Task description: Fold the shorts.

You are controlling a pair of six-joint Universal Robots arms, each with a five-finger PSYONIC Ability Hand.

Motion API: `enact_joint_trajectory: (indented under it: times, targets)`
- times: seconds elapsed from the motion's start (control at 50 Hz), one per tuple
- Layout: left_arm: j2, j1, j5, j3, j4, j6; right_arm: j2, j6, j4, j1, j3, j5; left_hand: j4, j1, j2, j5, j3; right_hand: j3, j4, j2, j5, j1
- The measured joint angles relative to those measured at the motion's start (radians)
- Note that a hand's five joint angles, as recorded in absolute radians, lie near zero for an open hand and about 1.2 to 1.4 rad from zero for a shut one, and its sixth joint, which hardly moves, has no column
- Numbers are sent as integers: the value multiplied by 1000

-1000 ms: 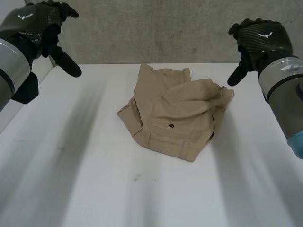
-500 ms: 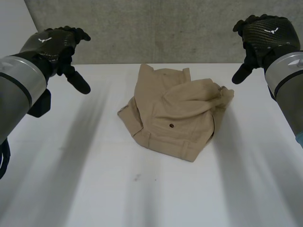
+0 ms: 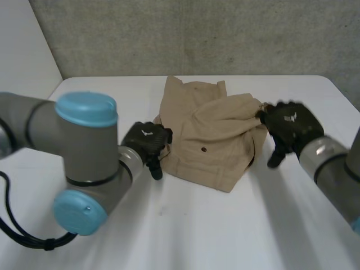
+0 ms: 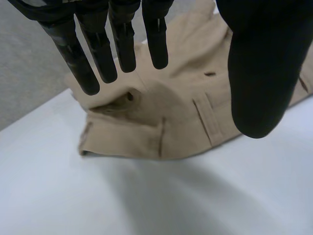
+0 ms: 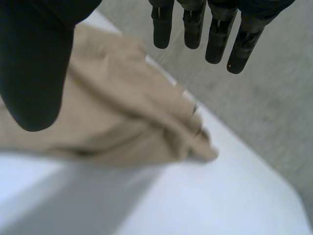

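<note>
- One white table with a grey concrete wall behind its far edge.
- Two arms: the left arm bends low across the near left of the table and covers part of it. The right arm comes in from the near right.
- One pair of tan shorts, crumpled in a loose heap at the middle of the table toward the far edge, with nothing lying on it.
- The left hand is at the heap's left edge. Its fingers are straight and set wide from the thumb, gripping nothing. Whether they touch the cloth I cannot tell.
- The right hand is at the bunched right edge of the shorts. Its fingers are straight and far from the thumb, holding nothing.
- One dark button on the shorts.
</note>
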Motion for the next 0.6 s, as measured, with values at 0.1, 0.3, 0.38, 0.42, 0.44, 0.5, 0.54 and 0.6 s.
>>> enact_joint_trajectory:
  times: [0.1, 0.3, 0.38, 0.42, 0.44, 0.5, 0.54, 0.6]
  targets:
    - [-108, -15, 0, 34, 81, 1, -2, 1, -119, -104, 181, -110, -26, -15, -15, -32, -13, 0, 0, 0, 0, 0]
    - [-268, -16, -1, 180, 118, 11, 14, 3, -171, -151, 220, -183, -53, -38, -40, -64, -38, 0, 0, 0, 0, 0]
    - [-329, -13, -3, 255, 118, 20, 39, 3, -172, -143, 217, -180, -53, -38, -40, -64, -38, 0, 0, 0, 0, 0]
    - [-343, -13, -3, 272, 118, 27, 42, 2, -171, -141, 217, -180, -53, -38, -40, -64, -38, 0, 0, 0, 0, 0]
    - [-354, -12, -3, 286, 118, 37, 45, 2, -171, -141, 217, -180, -53, -38, -40, -64, -38, 0, 0, 0, 0, 0]
    - [-371, -12, -2, 307, 120, 61, 53, 1, -171, -140, 217, -180, -48, -35, -35, -54, -34, 0, 0, 0, 0, 0]
    - [-391, -13, -2, 332, 134, 105, 67, 1, -171, -140, 214, -181, -6, -33, -1, -5, 0, 0, 0, 0, 0, 0]
    - [-405, -13, -3, 349, 161, 145, 75, 0, -172, -141, 212, -182, 226, 246, 241, 214, 228, 0, 0, 0, 0, 0]
